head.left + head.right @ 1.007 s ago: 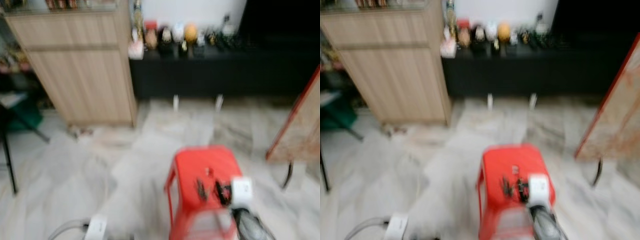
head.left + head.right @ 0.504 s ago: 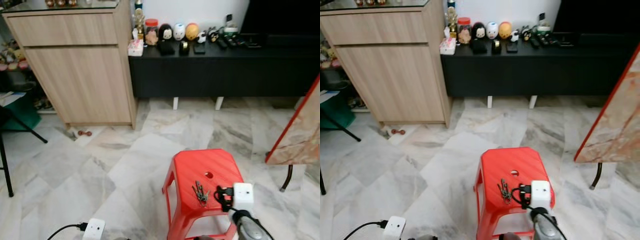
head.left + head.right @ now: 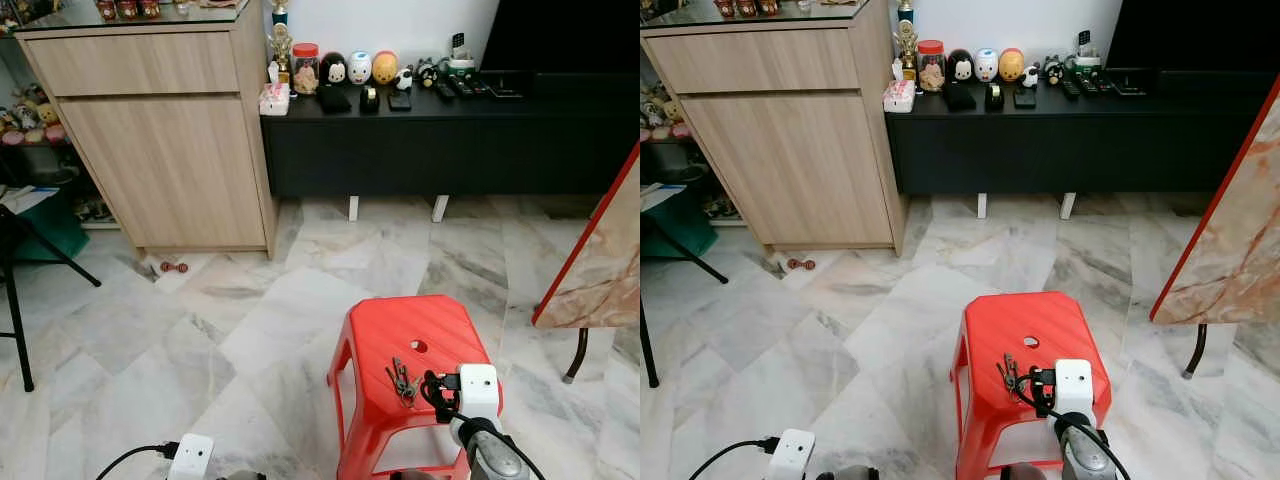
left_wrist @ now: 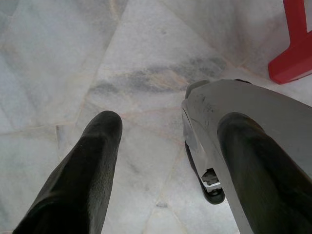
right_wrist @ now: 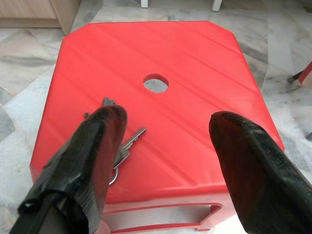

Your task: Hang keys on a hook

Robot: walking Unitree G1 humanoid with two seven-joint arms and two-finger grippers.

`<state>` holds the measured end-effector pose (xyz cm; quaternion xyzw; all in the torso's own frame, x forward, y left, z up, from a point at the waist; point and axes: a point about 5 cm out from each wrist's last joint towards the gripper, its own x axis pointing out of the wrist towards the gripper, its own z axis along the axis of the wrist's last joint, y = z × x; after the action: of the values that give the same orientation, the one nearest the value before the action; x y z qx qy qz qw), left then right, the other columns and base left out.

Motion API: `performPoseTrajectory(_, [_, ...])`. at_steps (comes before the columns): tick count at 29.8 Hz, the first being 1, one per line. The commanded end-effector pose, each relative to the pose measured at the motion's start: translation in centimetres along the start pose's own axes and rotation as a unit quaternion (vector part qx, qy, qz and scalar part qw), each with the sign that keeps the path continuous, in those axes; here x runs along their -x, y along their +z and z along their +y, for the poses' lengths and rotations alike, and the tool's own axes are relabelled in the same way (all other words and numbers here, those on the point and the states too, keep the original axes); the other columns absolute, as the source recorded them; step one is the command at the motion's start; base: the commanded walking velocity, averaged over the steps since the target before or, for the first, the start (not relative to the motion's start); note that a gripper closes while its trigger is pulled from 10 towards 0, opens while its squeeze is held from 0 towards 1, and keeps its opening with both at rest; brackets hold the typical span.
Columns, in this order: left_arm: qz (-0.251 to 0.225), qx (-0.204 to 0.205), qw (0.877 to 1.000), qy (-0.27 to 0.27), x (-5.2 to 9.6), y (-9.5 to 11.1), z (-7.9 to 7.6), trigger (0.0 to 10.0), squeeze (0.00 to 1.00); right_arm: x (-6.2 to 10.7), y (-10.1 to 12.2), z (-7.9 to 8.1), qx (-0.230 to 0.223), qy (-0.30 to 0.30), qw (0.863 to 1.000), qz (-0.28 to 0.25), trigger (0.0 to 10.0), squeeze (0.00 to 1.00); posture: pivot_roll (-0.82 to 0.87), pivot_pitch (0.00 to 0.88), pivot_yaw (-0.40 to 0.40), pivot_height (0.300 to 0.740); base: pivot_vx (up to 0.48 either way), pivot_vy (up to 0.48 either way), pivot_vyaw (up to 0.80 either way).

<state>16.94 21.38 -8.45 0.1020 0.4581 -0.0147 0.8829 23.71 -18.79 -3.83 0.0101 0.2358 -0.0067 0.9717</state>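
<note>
Keys [image 5: 118, 151] lie flat on the seat of a red plastic stool [image 5: 195, 122], toward its near edge, partly hidden behind one black finger of the right gripper [image 5: 165, 161]. That gripper hangs just above the stool with its fingers spread wide and nothing between them, so the pick-up has not yet happened. The left gripper [image 4: 165, 165] hangs idle near the marble floor [image 3: 150, 340], fingers likewise spread (it holds nothing).

By my reading the task is at its very start: the keys must still be grasped, carried, and hung. Beyond the stool stand a wooden cabinet [image 3: 160, 140] and a low black sideboard [image 3: 450, 140] carrying small ornaments; I cannot make out any hook among them, so finding one also remains.
</note>
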Motion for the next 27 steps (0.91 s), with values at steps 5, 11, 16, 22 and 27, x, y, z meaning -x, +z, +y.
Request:
performPoseTrajectory(5, [0.049,0.0,0.999,-0.019,0.5,-2.5,-0.9,10.0,0.0,0.0,-0.1,0.2,-0.001,0.003,1.0,0.004,10.0,0.0,0.0,0.0,-0.035,0.632,0.0,0.0,0.0])
performPoseTrajectory(11, [0.049,0.002,0.999,-0.021,0.5,-2.6,-0.8,10.0,0.0,-0.1,-0.1,0.3,-0.001,0.005,1.0,0.004,10.0,0.0,0.0,0.0,-0.036,0.632,0.041,0.0,0.0])
performPoseTrajectory(16, [0.047,0.001,0.999,-0.022,0.4,-2.3,-1.2,10.0,0.0,-0.2,0.2,0.5,-0.001,0.008,1.0,-0.002,10.0,0.0,0.0,0.0,-0.036,0.632,0.253,0.0,0.0])
performPoseTrajectory(22, [0.039,0.0,0.999,-0.028,0.0,-1.1,-2.5,10.0,0.0,-0.3,0.5,0.7,0.0,0.011,1.0,-0.012,10.0,0.0,0.0,0.0,-0.037,0.632,0.259,0.0,0.0])
performPoseTrajectory(27, [0.039,0.001,0.999,-0.027,0.0,-1.2,-2.5,10.0,0.0,-0.4,0.7,0.8,0.0,0.012,1.0,-0.016,10.0,0.0,0.0,0.0,-0.036,0.632,0.265,0.0,0.0])
